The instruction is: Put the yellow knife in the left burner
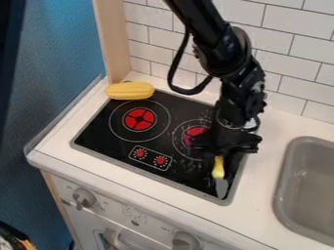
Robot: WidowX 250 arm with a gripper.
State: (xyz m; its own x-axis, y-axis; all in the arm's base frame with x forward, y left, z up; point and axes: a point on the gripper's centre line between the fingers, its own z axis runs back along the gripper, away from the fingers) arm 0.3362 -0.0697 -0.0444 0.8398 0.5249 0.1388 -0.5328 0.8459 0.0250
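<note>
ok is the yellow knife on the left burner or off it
Off: the yellow knife is at the gripper, near the right edge of the cooktop; the left burner is bare.

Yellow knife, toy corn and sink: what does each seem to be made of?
Yellow knife: probably plastic, with a smooth, bright handle; its flat grey blade could be plastic or metal.
Toy corn: likely moulded plastic, its uniform yellow surface faintly ridged.
Sink: grey and softly satin, with a rounded rim and only muted highlights, so plastic or metal.
</note>
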